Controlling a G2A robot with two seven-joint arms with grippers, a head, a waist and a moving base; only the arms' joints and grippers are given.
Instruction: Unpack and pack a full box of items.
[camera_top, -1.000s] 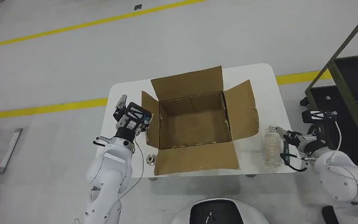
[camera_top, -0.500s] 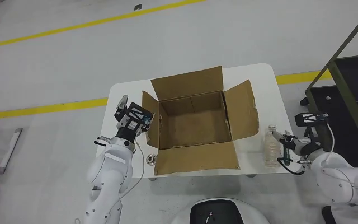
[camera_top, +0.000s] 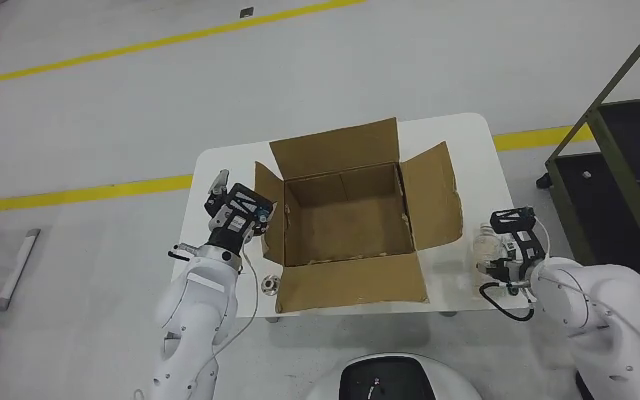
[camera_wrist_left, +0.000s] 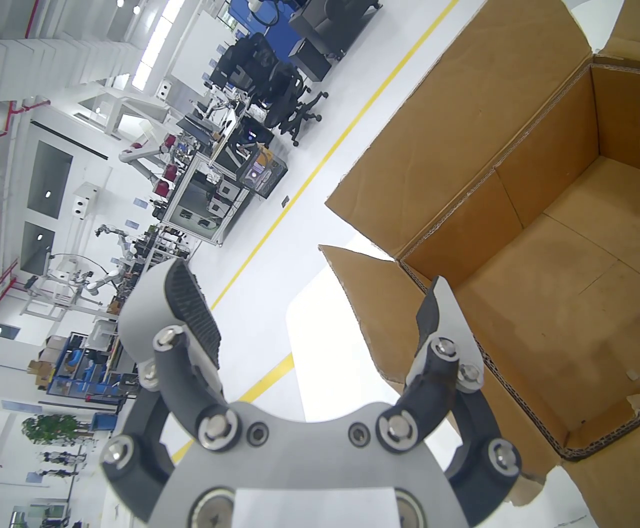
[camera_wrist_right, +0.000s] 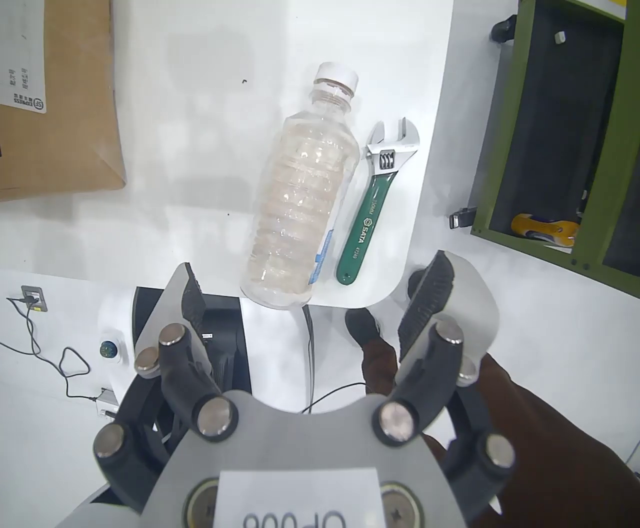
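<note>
An open cardboard box (camera_top: 350, 215) stands in the middle of the white table (camera_top: 450, 135), flaps spread, and its inside looks empty (camera_wrist_left: 550, 260). A clear plastic bottle (camera_wrist_right: 300, 210) with a white cap lies near the table's right edge, its base just short of the front rim. A green-handled wrench (camera_wrist_right: 377, 200) lies right beside it. My right gripper (camera_wrist_right: 315, 275) hovers open at the bottle's base, partly covering the bottle (camera_top: 483, 243) from above. My left gripper (camera_wrist_left: 310, 295) is open with nothing in it, just outside the box's left flap (camera_top: 240, 197).
A small round object (camera_top: 268, 286) lies on the table by the box's front left corner. A dark green cart (camera_wrist_right: 565, 125) stands off the table's right side. The box's right flap (camera_wrist_right: 55, 100) lies flat towards the bottle.
My right arm has come down and turned beside the bottle. The left arm, box and bottle have stayed put.
</note>
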